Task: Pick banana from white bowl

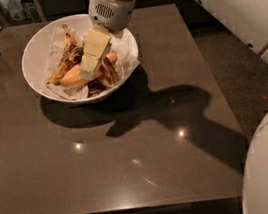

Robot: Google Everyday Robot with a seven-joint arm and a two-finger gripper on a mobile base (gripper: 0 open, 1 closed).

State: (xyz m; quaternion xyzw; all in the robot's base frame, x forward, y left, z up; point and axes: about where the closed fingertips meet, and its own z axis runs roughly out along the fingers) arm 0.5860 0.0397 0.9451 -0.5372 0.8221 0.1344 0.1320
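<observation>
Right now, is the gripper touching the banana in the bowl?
Cannot tell. In the camera view the gripper, held above the white bowl, overlaps the banana, hiding any contact or gap.

Dim, warm-toned scene. Light from above: small glare spots on dark glossy counter (pixel 135 179). Hard shadows of white bowl (pixel 31 52) and arm fall rightward across counter. Pale gripper (pixel 91 67), above bowl over banana (pixel 73 77), catches light. Background dark.
</observation>
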